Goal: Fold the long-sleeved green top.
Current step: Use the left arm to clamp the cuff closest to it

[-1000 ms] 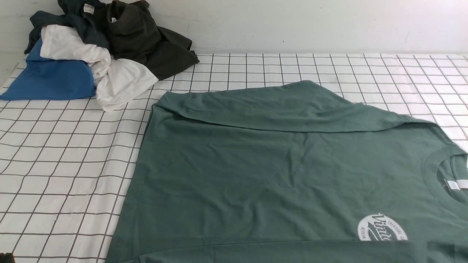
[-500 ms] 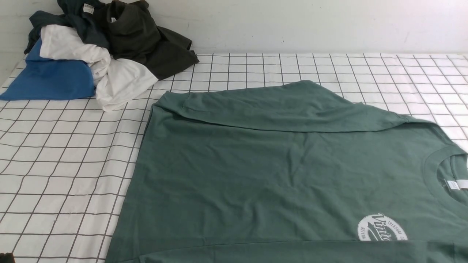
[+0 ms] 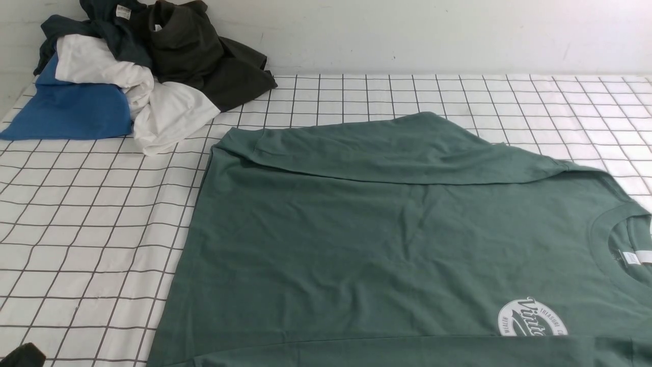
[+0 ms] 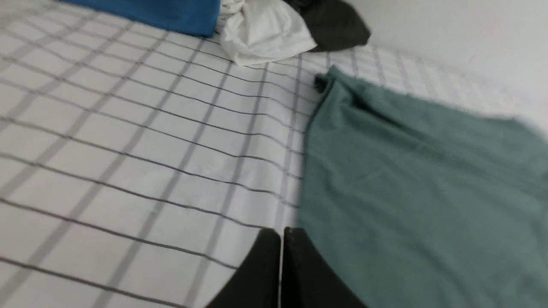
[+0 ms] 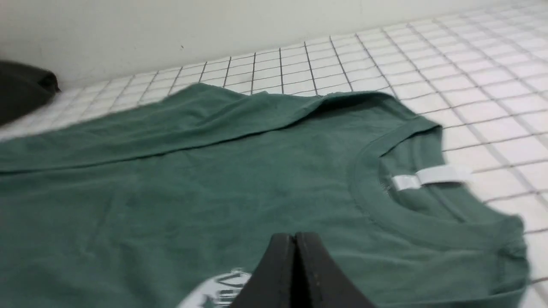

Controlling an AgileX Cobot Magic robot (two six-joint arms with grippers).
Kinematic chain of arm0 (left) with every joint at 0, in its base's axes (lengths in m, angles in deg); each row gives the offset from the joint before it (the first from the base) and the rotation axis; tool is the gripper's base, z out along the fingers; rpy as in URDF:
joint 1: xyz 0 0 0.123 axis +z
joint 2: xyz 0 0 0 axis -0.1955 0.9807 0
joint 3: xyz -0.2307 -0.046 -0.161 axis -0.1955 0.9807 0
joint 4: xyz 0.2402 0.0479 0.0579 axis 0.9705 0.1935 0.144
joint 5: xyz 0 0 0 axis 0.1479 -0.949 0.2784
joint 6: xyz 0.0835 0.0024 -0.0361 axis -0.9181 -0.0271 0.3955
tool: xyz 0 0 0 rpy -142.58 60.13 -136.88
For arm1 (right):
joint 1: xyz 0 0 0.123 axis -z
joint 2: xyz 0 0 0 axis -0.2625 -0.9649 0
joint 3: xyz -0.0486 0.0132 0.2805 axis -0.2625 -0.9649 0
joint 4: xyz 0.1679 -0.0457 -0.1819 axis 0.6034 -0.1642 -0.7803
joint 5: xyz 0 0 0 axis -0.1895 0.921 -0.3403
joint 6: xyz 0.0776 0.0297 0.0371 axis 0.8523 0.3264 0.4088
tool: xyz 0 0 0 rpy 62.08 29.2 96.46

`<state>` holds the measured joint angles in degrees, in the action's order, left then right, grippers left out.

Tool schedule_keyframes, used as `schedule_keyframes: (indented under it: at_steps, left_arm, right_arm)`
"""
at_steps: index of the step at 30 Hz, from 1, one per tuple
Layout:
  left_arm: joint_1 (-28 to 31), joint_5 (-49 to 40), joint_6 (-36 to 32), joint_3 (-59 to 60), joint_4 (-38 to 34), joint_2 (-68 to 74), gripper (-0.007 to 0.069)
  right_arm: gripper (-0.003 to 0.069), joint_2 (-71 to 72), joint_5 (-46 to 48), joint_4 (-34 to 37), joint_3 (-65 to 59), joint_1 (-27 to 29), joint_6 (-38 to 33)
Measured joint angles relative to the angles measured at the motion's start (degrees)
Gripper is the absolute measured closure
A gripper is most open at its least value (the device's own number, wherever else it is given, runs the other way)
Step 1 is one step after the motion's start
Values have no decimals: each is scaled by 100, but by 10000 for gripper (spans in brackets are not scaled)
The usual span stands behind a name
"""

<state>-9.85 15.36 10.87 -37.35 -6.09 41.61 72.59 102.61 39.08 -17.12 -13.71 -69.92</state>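
Counter (image 3: 91, 219): covered by a white cloth with a dark grid.

Green long-sleeved top (image 3: 387, 244): lies flat, chest up, filling the centre and lower right of the front view. Its ribbed crew neck (image 3: 603, 239) sits at the right edge of the frame, with the white neck label (image 3: 631, 257) inside it. The white round logo (image 3: 532, 318) is at lower right. One sleeve (image 3: 387, 148) is folded across the far edge of the body.

Left claw (image 4: 281, 233): jaws pressed together, nothing between them. It is over bare cloth just beside the top's side edge. It is not touching the cloth.

Right claw (image 5: 294, 236): jaws pressed together, holding nothing. It is out of the front view, on the near side of the chest and logo.

Upper left of the front view: a heap of blue (image 3: 66, 109), white (image 3: 168, 114), dark olive-black (image 3: 204, 56) and dark teal-navy (image 3: 102, 25) garments, apart from the top.
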Motion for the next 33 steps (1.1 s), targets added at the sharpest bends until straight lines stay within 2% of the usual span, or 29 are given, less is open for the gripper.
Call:
schedule_keyframes:
  at_steps: [1,2,4,7,10,17,21,23,27,29,33]
  left_arm:
    - [0,17,359,0,-648,0,631]
    - [0,18,392,0,-721,0,631]
    - [0,75,635,0,-1443,0,631]
    - [0,128,670,0,-1773,0,631]
    - [0,157,674,0,-1835,0,631]
    - [0,305,556,0,-2056,0,631]
    - [0,154,-42,-135,-2064,0,631]
    - [0,-112,-647,-485,-1989,0,631]
    - [0,-953,-2207,-1787,-1366,315,631]
    - [0,-1607,-2595,-2497,-839,906,631]
    - [-46,-3064,-2804,-3810,228,2363,631]
  right_arm:
    - [674,0,-6,642,0,0,272]
    - [674,0,-12,732,0,0,312]
    - [674,0,-12,2074,-17,0,882]
    - [674,0,-51,3454,-11,0,1283]
    - [674,0,-109,4055,-11,0,1301]
    - [674,0,-131,3891,-11,0,786]
    - [674,0,-115,3786,-11,0,352]
    - [674,0,-50,3704,65,0,49]
    - [674,-144,-153,3135,756,0,-694]
    - [674,-574,-194,2608,1300,0,-1057]
    - [674,-1834,153,1426,2610,0,-1732]
